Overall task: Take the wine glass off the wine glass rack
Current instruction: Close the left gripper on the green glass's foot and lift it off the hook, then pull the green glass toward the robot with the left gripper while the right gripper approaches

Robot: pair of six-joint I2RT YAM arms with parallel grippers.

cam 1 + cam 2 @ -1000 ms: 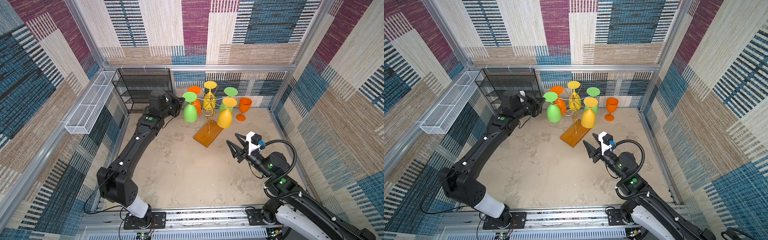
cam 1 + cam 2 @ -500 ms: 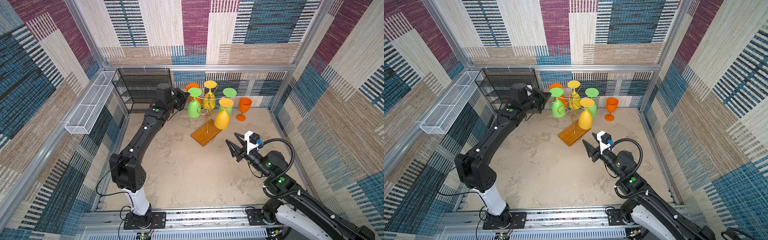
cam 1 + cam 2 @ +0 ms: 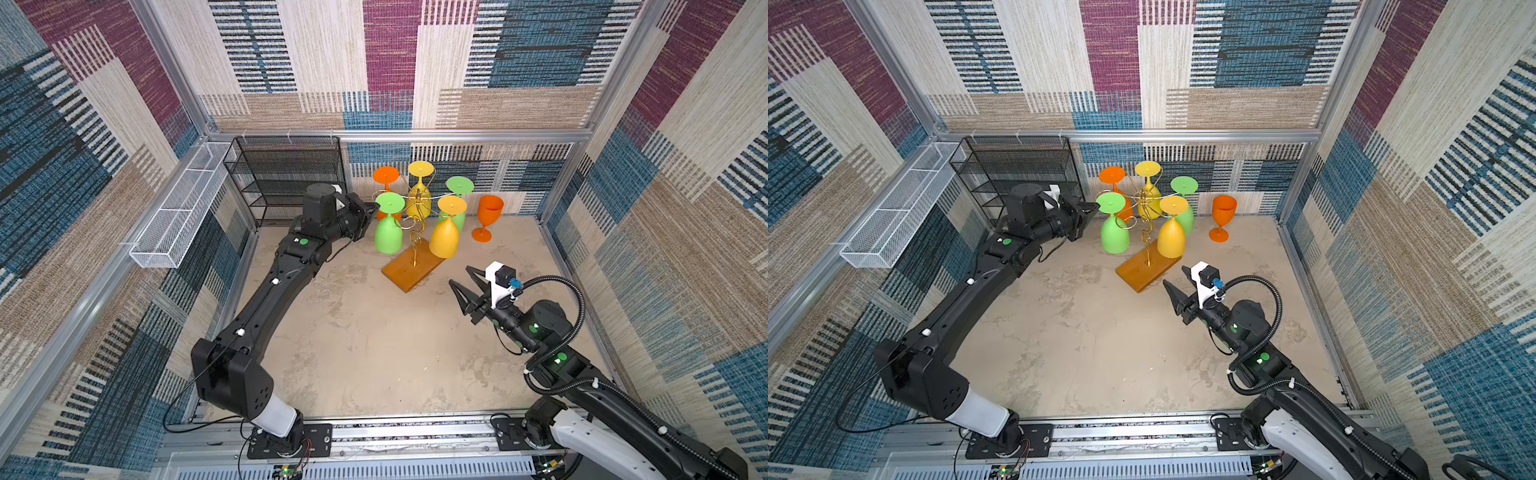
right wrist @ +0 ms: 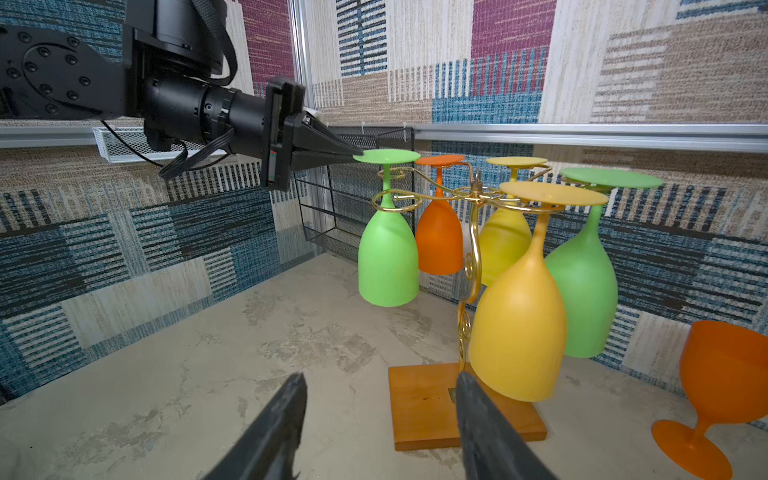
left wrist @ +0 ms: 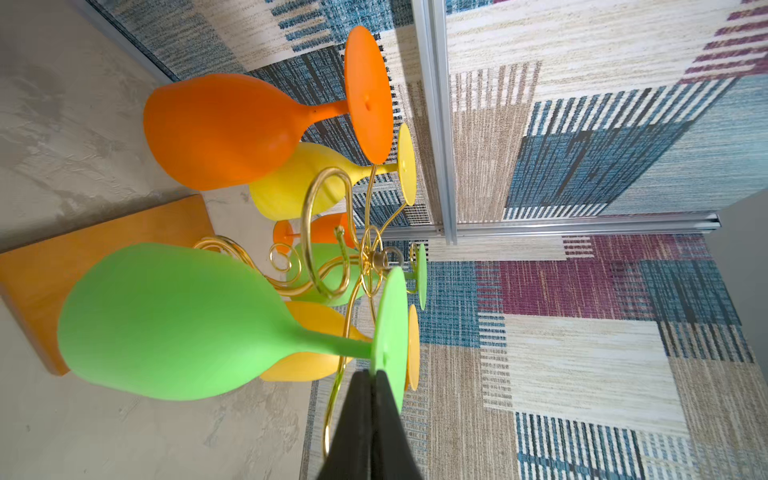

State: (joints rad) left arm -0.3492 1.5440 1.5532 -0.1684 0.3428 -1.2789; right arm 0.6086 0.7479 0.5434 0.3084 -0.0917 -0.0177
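Note:
The wine glass rack (image 3: 417,216) (image 3: 1145,232) is gold wire on an orange-brown wooden base (image 4: 432,409). Several wine glasses hang upside down from it. The green wine glass (image 3: 388,239) (image 3: 1114,237) (image 5: 166,324) (image 4: 388,266) hangs on the arm nearest my left gripper (image 3: 374,206) (image 3: 1096,204) (image 5: 370,374) (image 4: 357,154). That gripper is shut, and its tip holds the rim of this glass's foot between the fingers. My right gripper (image 3: 459,275) (image 3: 1174,275) (image 4: 379,376) is open and empty, high over the floor just in front of the base.
An orange glass (image 3: 487,216) (image 4: 723,374) stands upright on the floor to the right of the rack. A black mesh shelf unit (image 3: 286,178) stands in the back left corner behind my left arm. A white wire tray (image 3: 183,208) hangs on the left wall.
My left arm has stretched to the right toward the rack, moving the green glass by its foot. The hanging glasses have shifted a little. The right arm has held still.

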